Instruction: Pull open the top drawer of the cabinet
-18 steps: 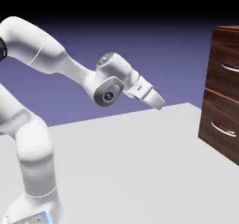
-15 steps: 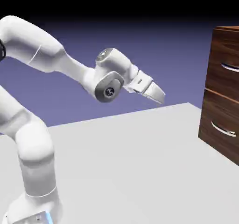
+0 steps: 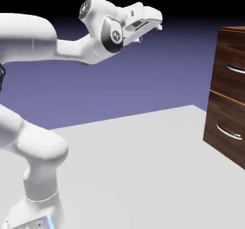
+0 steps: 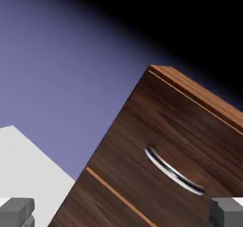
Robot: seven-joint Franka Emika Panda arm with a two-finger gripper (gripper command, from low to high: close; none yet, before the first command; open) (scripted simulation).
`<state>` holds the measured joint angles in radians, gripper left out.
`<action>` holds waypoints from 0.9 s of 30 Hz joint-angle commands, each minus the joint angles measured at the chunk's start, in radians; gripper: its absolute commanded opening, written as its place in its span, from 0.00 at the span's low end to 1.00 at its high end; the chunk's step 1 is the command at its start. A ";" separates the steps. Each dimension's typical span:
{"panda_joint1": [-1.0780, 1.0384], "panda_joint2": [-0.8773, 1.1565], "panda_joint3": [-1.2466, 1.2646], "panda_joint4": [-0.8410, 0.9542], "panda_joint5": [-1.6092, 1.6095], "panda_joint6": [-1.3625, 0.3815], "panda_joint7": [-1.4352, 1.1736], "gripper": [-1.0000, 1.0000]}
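My exterior cam sits off to the side, fixed, fairly far back: arm (image 3: 52,46) enters from the lower left, cabinet (image 3: 228,94) is cut off at the right edge, worktop (image 3: 143,166) fills the bottom. My hand cam rides on the claw (image 4: 121,213), looks along it, rolled so the cabinet (image 4: 156,164) leans diagonally; closer in. Both views share the cabinet front, the top drawer (image 4: 180,145) handle (image 4: 173,172) and a strip of worktop.

The tilted cabinet (image 4: 142,126) shows its top drawer (image 4: 190,140) and silver handle (image 4: 173,171) between wide-apart fingertips (image 4: 16,211).
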<state>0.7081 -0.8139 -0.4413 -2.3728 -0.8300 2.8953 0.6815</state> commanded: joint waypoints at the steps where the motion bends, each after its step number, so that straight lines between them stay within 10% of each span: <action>1: 0.036 -0.013 -0.023 0.023 -0.043 -0.007 -0.003 0.50; 27: 0.979 -0.343 -0.620 0.615 -1.167 -0.199 -0.084 0.50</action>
<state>1.6866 -1.1568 -1.0616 -1.7581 -1.9968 2.6962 0.5979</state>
